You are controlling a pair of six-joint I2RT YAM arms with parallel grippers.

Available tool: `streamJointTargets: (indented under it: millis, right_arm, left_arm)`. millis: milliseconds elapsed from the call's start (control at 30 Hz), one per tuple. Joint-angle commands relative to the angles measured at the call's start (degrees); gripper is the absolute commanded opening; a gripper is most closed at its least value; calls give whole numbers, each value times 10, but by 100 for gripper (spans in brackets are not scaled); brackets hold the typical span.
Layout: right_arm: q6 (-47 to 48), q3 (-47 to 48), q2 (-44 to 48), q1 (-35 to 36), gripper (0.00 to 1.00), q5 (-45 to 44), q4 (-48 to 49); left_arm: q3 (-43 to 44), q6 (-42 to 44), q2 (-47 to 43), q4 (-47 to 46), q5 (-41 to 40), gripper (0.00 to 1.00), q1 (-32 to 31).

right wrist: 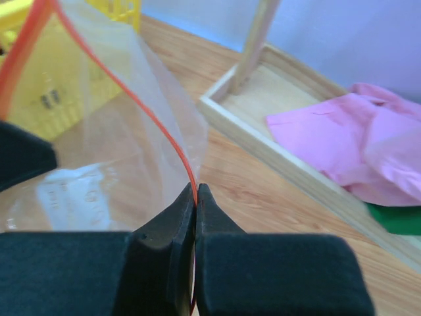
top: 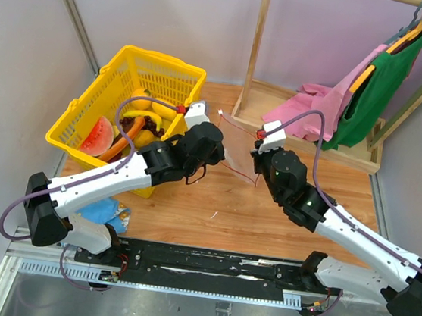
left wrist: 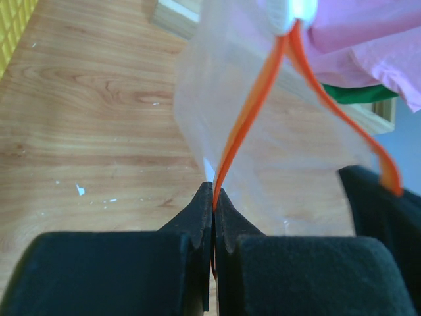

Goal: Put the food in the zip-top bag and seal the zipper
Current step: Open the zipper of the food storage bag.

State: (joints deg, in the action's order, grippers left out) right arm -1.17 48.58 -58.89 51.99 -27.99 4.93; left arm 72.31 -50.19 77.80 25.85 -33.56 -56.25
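Observation:
The clear zip-top bag (top: 238, 152) hangs above the table between my two arms, its mouth spread. Its red zipper (left wrist: 253, 108) runs up to a white slider (left wrist: 289, 12). My left gripper (left wrist: 214, 196) is shut on one side of the red strip. My right gripper (right wrist: 196, 189) is shut on the other side of the zipper (right wrist: 148, 108). A white label patch (right wrist: 72, 189) shows through the bag (right wrist: 112, 148). The food, a watermelon wedge (top: 99, 138), bananas (top: 153, 113) and other pieces, lies in the yellow basket (top: 165, 60) at the left. I see no food in the bag.
A wooden rack tray (top: 255, 102) stands at the back right with a pink cloth (top: 312, 105) in it and a green garment (top: 380, 82) on a hanger. A blue object (top: 103, 211) lies under the left arm.

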Motion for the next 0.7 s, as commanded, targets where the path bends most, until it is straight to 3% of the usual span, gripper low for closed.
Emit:
streamJointTargets:
  millis: [0,333,600,667]
  right_arm:
    - [79,14,29,4,1,-118,-20]
    - [98,-2,60,-49,1,-186,-59]
    - [111,-18,69,-50,1,-48,-52]
    - [113,-19,65,-50,1,-35,-60]
  left_arm:
    - [13,11,-5,32,2,0,-5]
    - [-6,20,-2,85,19,0,-6]
    - [-9,56,21,33,77,1,-6]
    - [-17,63,19,5,90,6,-6]
